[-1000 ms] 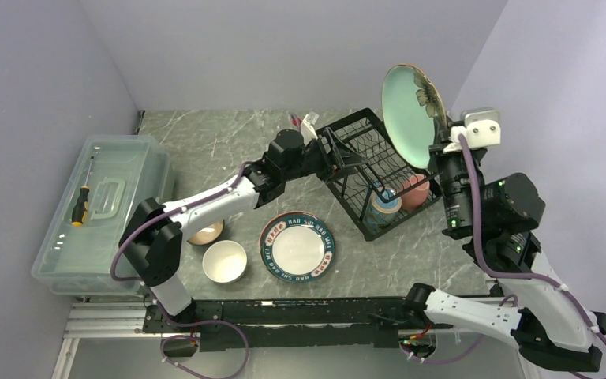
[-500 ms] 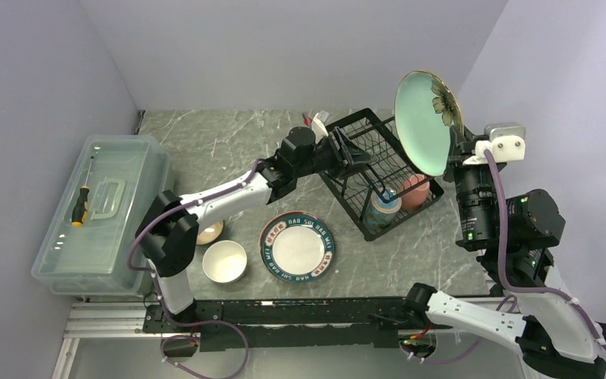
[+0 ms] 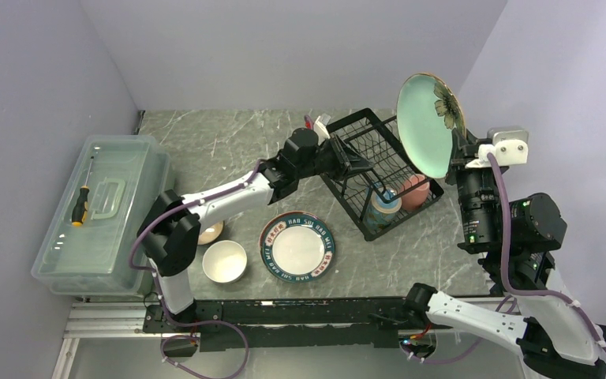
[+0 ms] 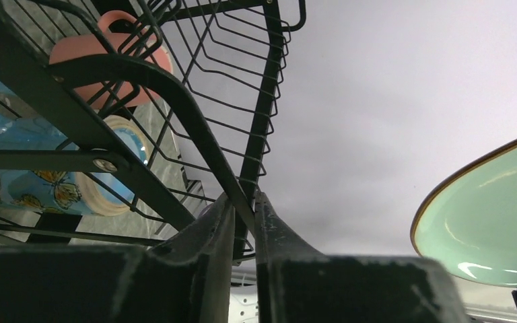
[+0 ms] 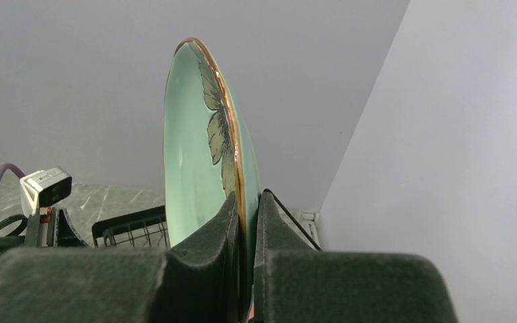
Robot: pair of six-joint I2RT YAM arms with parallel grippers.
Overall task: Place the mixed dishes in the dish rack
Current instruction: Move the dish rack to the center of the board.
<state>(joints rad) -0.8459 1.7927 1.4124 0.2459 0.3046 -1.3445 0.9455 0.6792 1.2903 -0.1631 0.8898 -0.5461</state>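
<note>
— grey-veined marble tabletop (image 3: 205,134), pale lilac walls (image 3: 284,47) on three sides. what lines the left edge?

— clear plastic box (image 3: 99,209) with a screwdriver (image 3: 80,207), hard against the left edge. next along, toward the near edge: brown bowl (image 3: 207,233), half hidden under the left arm, white bowl (image 3: 224,261) just beside it, then lettered plate (image 3: 297,246) lying flat near the middle of the near edge.

— and the left arm?

— stretched across the middle of the tabletop to the dish rack (image 3: 367,154). the wrist view shows the left gripper (image 4: 244,202) narrowed to a slit, with a black strut of the rack's frame pinched between its fingers.

— where does the rack stand?

— toward the far right corner, set at an angle to the edges. blue mug (image 3: 384,207) and pink mug (image 3: 415,189) sit side by side at its near end.

— the green one?

— mint-green plate (image 3: 426,126) is off the tabletop, held on edge in the air above the rack's right end, flower near its rim. right gripper (image 5: 246,202) is clamped tight on the plate's lower rim, one finger on each face.
</note>
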